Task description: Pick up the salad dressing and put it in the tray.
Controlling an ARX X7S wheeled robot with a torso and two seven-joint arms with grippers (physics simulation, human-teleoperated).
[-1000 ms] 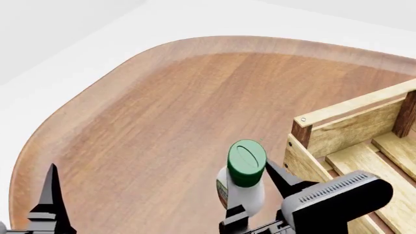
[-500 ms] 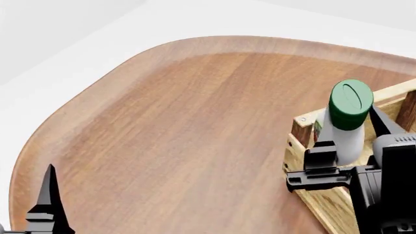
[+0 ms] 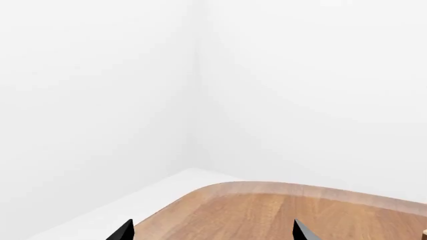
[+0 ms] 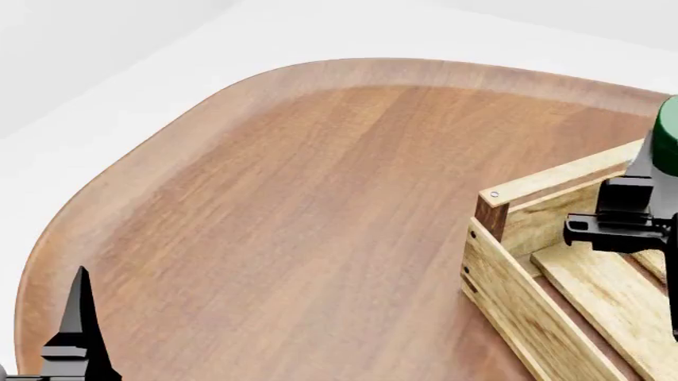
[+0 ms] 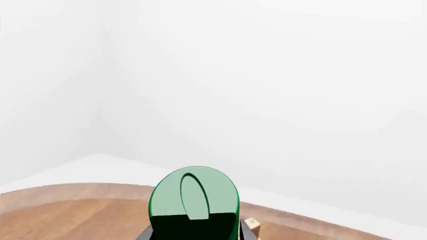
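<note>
The salad dressing, a bottle with a round dark green cap (image 4: 668, 147), is held upright at the right edge of the head view, above the tray (image 4: 529, 238), a crate of pale wooden slats with a dark brown corner post. My right gripper (image 4: 636, 218) is shut on the bottle, its far side cut off by the frame. In the right wrist view the green cap (image 5: 195, 200) fills the space between the dark jaws, with a crate corner (image 5: 252, 225) beside it. My left gripper (image 4: 76, 333) is low at the near left; its fingertips (image 3: 123, 231) stand wide apart over the table, empty.
The rounded wooden table (image 4: 317, 198) spreads out left of the tray, with a raised rim along its far and left edges. White floor and walls surround it. The table's curved edge (image 3: 267, 187) also shows in the left wrist view.
My right gripper has carried the salad dressing up and to the right, from beside the tray's near corner to over the tray. The left arm has not moved.
</note>
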